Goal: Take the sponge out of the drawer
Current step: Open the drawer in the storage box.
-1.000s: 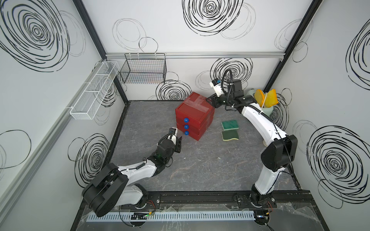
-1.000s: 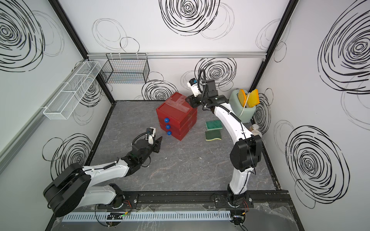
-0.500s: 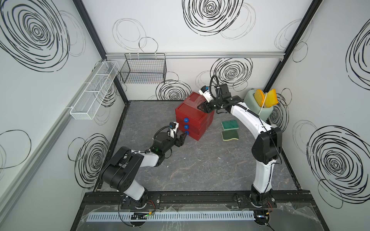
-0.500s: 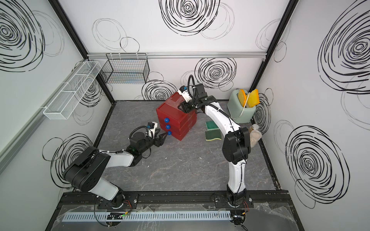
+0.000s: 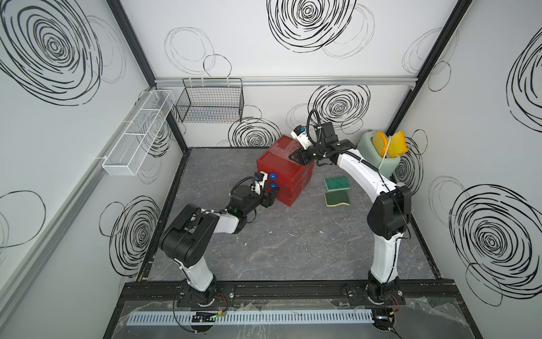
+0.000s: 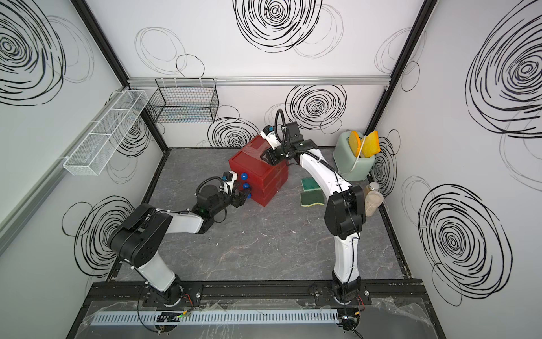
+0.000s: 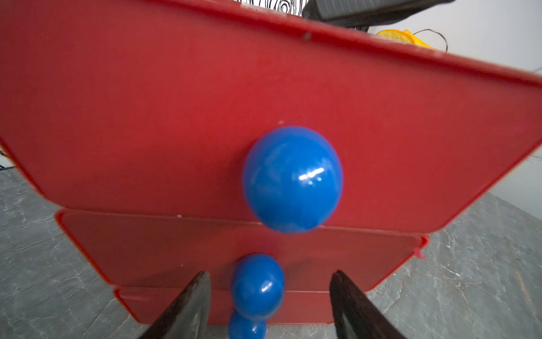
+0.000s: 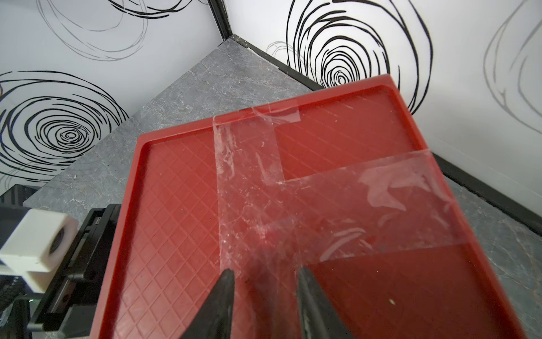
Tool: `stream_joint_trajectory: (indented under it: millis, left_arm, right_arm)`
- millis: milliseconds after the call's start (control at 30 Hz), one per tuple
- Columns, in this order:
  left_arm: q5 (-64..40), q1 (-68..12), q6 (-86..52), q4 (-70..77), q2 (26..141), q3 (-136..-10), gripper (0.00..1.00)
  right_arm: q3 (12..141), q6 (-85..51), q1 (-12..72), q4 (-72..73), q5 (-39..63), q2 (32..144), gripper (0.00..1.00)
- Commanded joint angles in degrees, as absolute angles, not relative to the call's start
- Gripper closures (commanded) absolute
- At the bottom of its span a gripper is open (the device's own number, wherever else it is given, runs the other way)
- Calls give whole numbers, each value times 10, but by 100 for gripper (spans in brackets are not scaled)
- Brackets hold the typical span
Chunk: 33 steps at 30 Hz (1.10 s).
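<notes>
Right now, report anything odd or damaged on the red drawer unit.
Crinkled clear tape lies in crossing strips over the top of the red drawer unit, like a makeshift patch. The unit also stands skewed to the back wall.

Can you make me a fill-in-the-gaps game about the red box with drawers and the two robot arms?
The round knobs on the red drawer box are coloured ___.
The number of green sponges lying on the table is ___.
The left pincer in front of the knobs is ___, gripping nothing.
The right pincer is over the ___ of the box, not its front.
Missing words: blue, two, open, top.
</notes>
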<state>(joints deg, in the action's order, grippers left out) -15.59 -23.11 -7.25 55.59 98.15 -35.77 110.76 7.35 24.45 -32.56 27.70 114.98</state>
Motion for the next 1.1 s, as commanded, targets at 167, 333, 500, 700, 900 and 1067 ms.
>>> stream_joint_trajectory:
  millis: [167, 333, 500, 700, 900, 1067]
  left_arm:
    - [-148, -226, -61, 502, 993, -401, 32]
    - [-119, -226, -65, 475, 988, -399, 31]
    - [-106, -229, -68, 458, 991, -403, 31]
    - [-107, -230, -72, 460, 999, -414, 33]
    - [-111, -230, -73, 463, 996, -417, 37]
    - [-114, -230, -69, 458, 994, -420, 38]
  right_arm:
    - [1114, 80, 243, -343, 288, 1167, 62]
    - [1111, 81, 241, -343, 288, 1164, 61]
    - [1100, 79, 238, -336, 292, 1160, 62]
    - [1093, 78, 236, -332, 294, 1157, 62]
    - [1087, 79, 235, -330, 296, 1156, 62]
    - [1086, 78, 235, -329, 297, 1157, 62]
